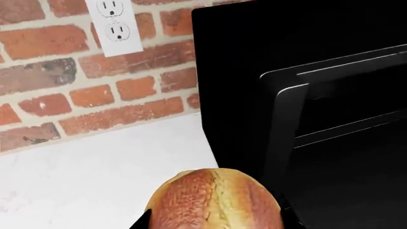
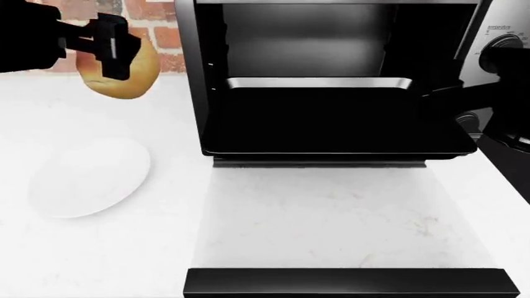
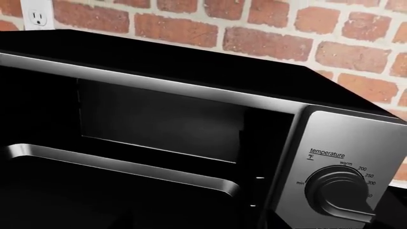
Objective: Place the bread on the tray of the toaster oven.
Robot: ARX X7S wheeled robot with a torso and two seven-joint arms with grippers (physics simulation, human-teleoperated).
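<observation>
**Bread held aloft beside the toaster oven**

The left gripper (image 2: 112, 46) is clenched on the bread (image 2: 124, 71), its 2 black fingers pinching the roll across its top, so the loaf hangs below and partly behind the claw. The bread is in the air left of the toaster oven (image 2: 198, 74), above the counter (image 2: 331, 217). The tray (image 2: 331, 121) juts out of the toaster oven's open front. The white plate (image 2: 87, 177) lies on the counter, left of the toaster oven. The right gripper's state cannot be told
</observation>
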